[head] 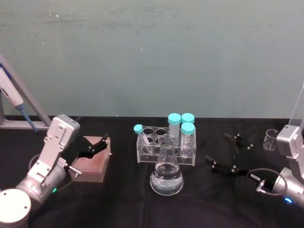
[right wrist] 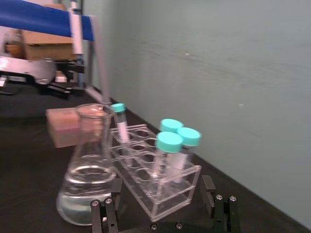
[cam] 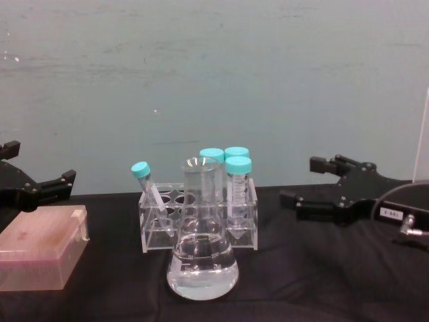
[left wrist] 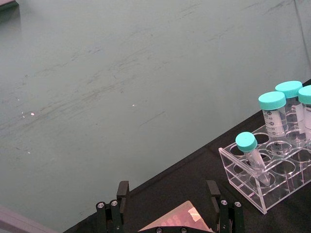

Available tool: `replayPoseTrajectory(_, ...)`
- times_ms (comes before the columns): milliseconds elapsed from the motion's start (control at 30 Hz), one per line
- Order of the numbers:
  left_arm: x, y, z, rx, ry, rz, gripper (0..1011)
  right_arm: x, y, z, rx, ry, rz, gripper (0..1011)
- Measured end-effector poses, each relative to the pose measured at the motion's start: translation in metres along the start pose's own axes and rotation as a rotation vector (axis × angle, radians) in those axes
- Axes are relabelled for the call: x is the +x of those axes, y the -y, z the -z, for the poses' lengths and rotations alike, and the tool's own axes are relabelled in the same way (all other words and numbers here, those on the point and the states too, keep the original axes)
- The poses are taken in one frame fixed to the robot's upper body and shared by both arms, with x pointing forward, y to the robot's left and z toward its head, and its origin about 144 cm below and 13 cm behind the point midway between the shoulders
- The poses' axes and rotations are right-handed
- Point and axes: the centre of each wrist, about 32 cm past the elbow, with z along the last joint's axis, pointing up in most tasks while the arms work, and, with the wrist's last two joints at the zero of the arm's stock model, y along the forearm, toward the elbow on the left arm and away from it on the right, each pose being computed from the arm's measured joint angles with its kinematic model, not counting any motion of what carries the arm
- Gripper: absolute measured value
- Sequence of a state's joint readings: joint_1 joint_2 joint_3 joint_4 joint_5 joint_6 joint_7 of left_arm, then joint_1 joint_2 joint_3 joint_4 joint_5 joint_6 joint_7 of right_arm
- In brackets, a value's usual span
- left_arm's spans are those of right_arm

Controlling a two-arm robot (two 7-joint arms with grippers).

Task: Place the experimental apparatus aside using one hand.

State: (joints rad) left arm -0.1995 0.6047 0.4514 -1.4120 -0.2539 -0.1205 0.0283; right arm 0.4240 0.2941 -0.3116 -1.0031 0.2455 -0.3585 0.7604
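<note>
A conical flask (head: 166, 176) with clear liquid stands at the table's middle front, also in the chest view (cam: 201, 258) and the right wrist view (right wrist: 87, 170). Just behind it is a clear acrylic rack (head: 145, 154) holding teal-capped tubes (head: 181, 124). A small glass beaker (head: 270, 139) stands at the far right. My right gripper (head: 222, 150) hovers open to the right of the rack, between it and the beaker, holding nothing (cam: 307, 181). My left gripper (head: 97, 144) is open above a pinkish box (head: 92, 164) at the left.
A pipette with a white handle (head: 14, 102) leans on a grey stand at the far left. A teal wall closes the table's back edge. The black tabletop (head: 213, 199) shows bare room at the front right and between box and rack.
</note>
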Motion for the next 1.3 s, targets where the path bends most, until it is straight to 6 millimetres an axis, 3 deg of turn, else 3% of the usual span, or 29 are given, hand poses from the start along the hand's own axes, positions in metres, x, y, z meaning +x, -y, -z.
replayPoseTrajectory(767, 0.000, 0.000, 0.000, 0.000, 0.000, 0.000, 1000, -0.002, -0.019, 0.009, 0.039, -0.079, -0.249, 1000)
replayPoseTrajectory(1300, 0.000, 0.000, 0.000, 0.000, 0.000, 0.000, 1000, -0.001, -0.036, 0.006, 0.056, -0.098, -0.304, 1000)
